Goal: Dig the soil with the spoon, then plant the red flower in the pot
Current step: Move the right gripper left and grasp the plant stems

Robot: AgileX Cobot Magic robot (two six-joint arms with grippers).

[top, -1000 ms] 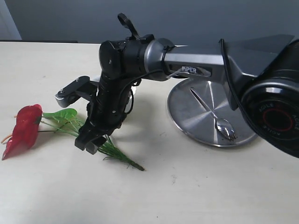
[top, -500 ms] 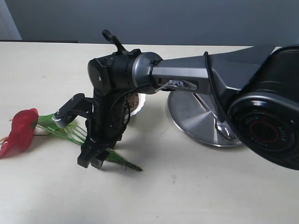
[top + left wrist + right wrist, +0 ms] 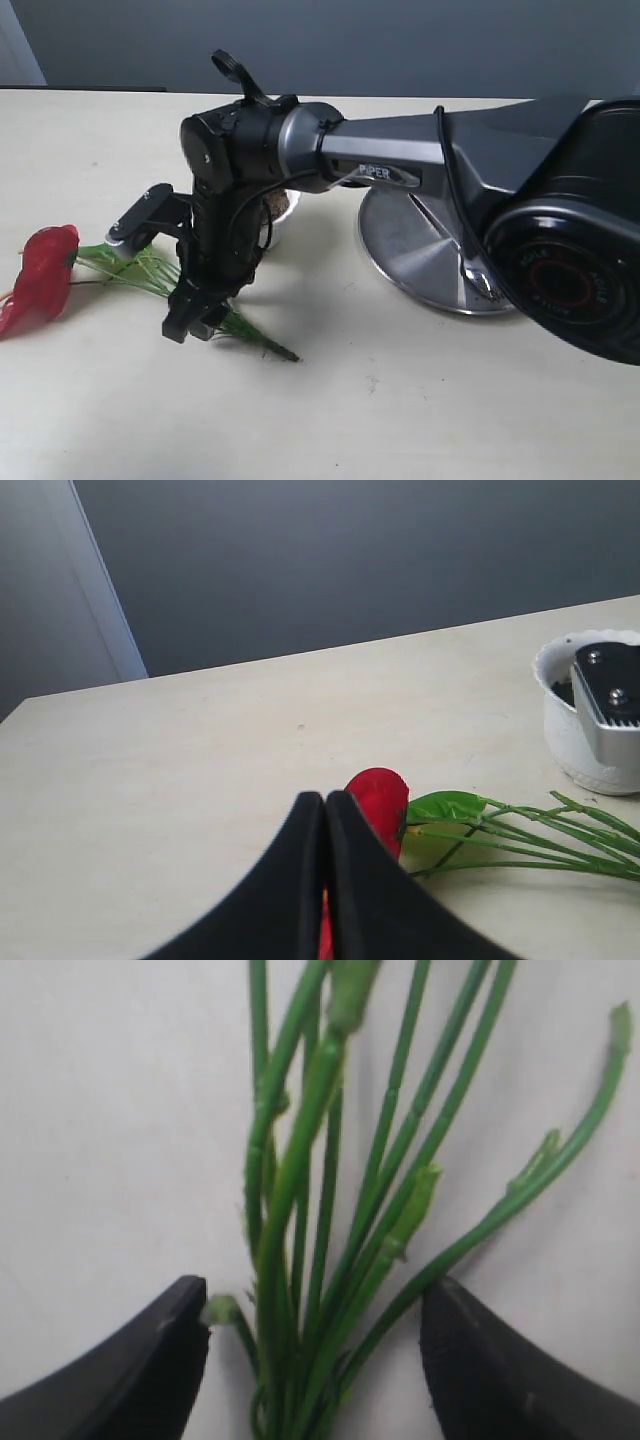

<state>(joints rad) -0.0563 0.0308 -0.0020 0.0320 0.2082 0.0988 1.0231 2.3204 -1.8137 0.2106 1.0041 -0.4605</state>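
right wrist view | right pincer [image 3: 312, 1360] released | red flower [image 3: 330, 1220] stems between its fingers

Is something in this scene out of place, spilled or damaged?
Nothing looks spilled or damaged. The red flower lies flat on the table instead of standing in the pot, which is normal before planting. The right pincer is open around its stems. The spoon rests on the steel plate.
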